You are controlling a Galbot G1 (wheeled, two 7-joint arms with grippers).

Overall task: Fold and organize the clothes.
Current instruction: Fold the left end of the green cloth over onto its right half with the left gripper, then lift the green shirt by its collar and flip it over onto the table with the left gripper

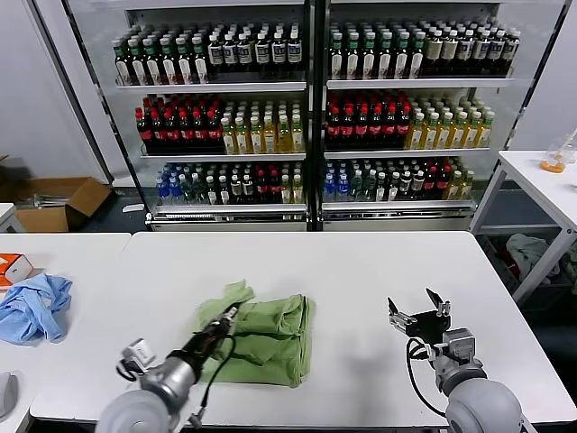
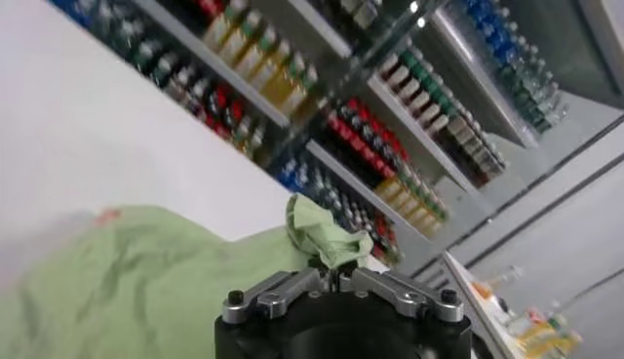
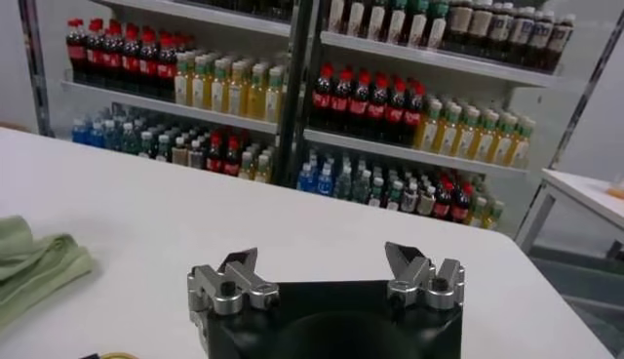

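The light green shirt lies folded into a bundle on the white table, a little left of its middle. My left gripper is at the bundle's left edge, shut on a fold of the green fabric; the pinched flap stands up just past the closed fingertips. My right gripper hovers over bare table to the right of the shirt, open and empty; the shirt's edge shows at the side of the right wrist view.
A crumpled light blue garment and an orange-and-white box lie at the table's far left. Drink coolers full of bottles stand behind. A second white table is at the right.
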